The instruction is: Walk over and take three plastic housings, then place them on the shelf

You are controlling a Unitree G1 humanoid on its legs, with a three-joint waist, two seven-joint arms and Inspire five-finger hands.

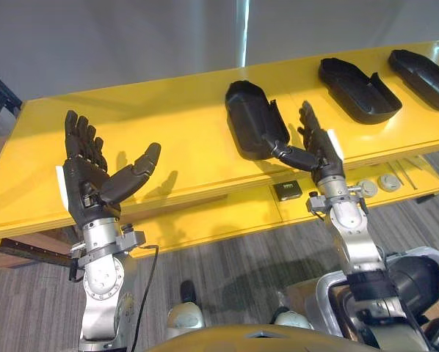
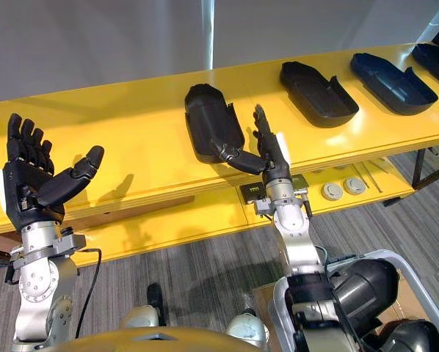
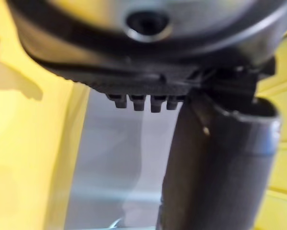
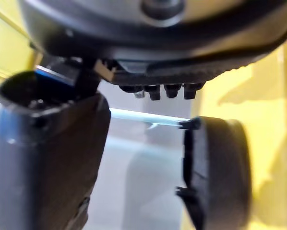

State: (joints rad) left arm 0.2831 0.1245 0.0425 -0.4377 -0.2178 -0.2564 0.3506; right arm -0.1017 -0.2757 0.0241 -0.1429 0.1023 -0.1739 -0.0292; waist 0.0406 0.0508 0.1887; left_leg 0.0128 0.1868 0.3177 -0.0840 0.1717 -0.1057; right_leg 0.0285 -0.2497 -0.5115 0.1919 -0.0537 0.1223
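Left eye: left hand (image 1: 87, 183) is raised over the left end of the yellow top board (image 1: 168, 125), just past its front edge. Palm facing inward, fingers straight, thumb spread wide, holding nothing. Right hand (image 1: 318, 150) is up at the front edge near the middle, fingers straight and thumb pointing sideways at the nearest housing (image 1: 250, 116). That black plastic housing lies open side up mid-board, its near end close to the front edge. The thumb tip overlaps its near right rim; can't tell if they touch. The fingers are not wrapped round it. Second housing (image 1: 357, 88) and third housing (image 1: 425, 70) lie further along towards the right end, each apart from the next. Lower shelf (image 1: 219, 213) sits under the front edge, with a small black box (image 1: 287, 191) and two grey discs (image 1: 366, 187) below the right hand.

Right eye: same layout. A fourth housing (image 2: 436, 62) shows at the far right end, cut off by the frame.

Left wrist: fingers (image 3: 143, 101) seen end-on, straight; thumb (image 3: 220, 163) stands well clear of them. Nothing lies between, with yellow board and grey wall (image 3: 119, 158) beyond.

Right wrist: fingers (image 4: 162, 90) straight, thumb (image 4: 47, 158) spread. The nearest housing shows past the fingers, with a clear gap between it and the thumb. Not gripped.
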